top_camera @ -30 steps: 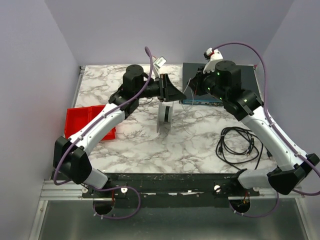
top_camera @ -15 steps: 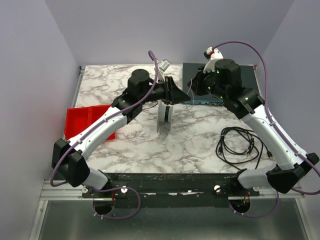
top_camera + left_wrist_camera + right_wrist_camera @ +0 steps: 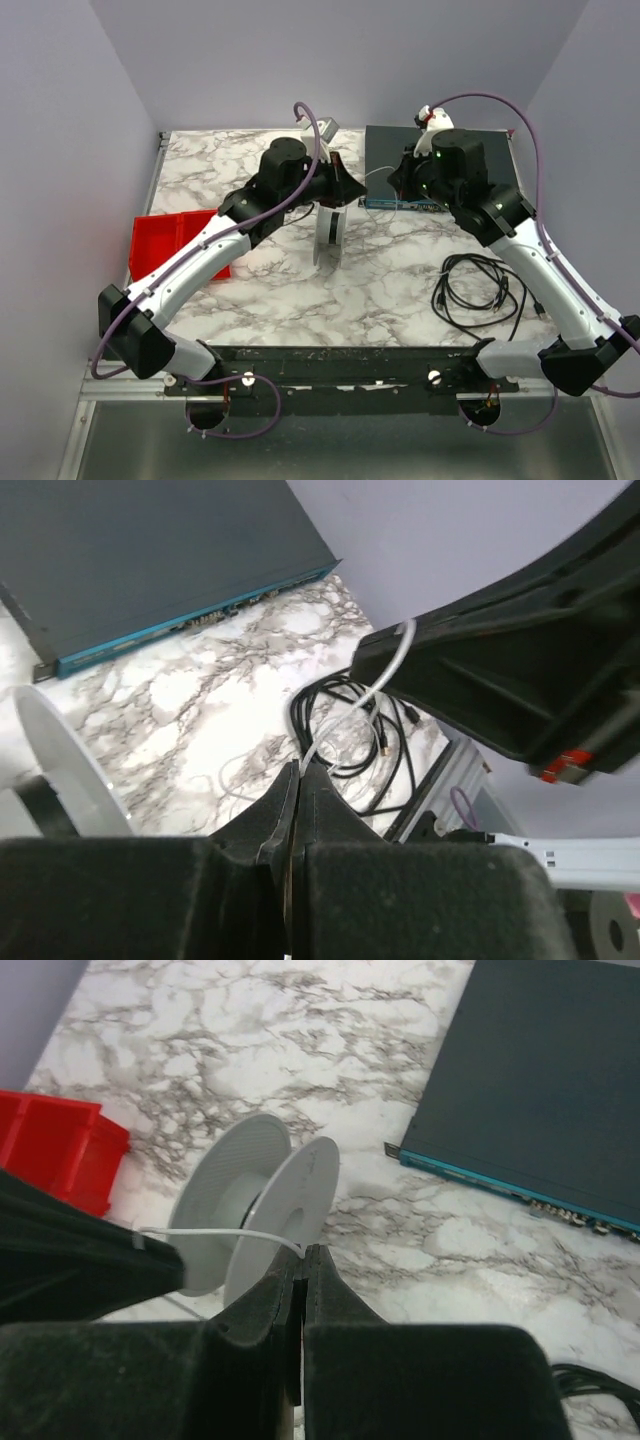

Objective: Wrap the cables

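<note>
A thin white cable [image 3: 375, 174] runs slack between my two grippers, above the table. My left gripper [image 3: 352, 190] is shut on one end of it; the left wrist view shows the cable [image 3: 360, 705] leaving the closed tips [image 3: 298, 770]. My right gripper [image 3: 393, 180] is shut on the other end, and its wrist view shows the cable [image 3: 220, 1233] running left from the closed tips [image 3: 303, 1252]. An empty white spool [image 3: 328, 235] stands on edge below both grippers and also shows in the right wrist view [image 3: 270, 1200]. A coil of black cable [image 3: 480, 290] lies at the right.
A dark flat box with a blue front edge [image 3: 440, 160] lies at the back right, just behind the right gripper. A red bin [image 3: 175, 245] sits at the left edge. The table is white marble pattern [image 3: 380, 290].
My left gripper has closed above the spool. The right gripper has shifted slightly right. The spool and the black coil have not moved.
</note>
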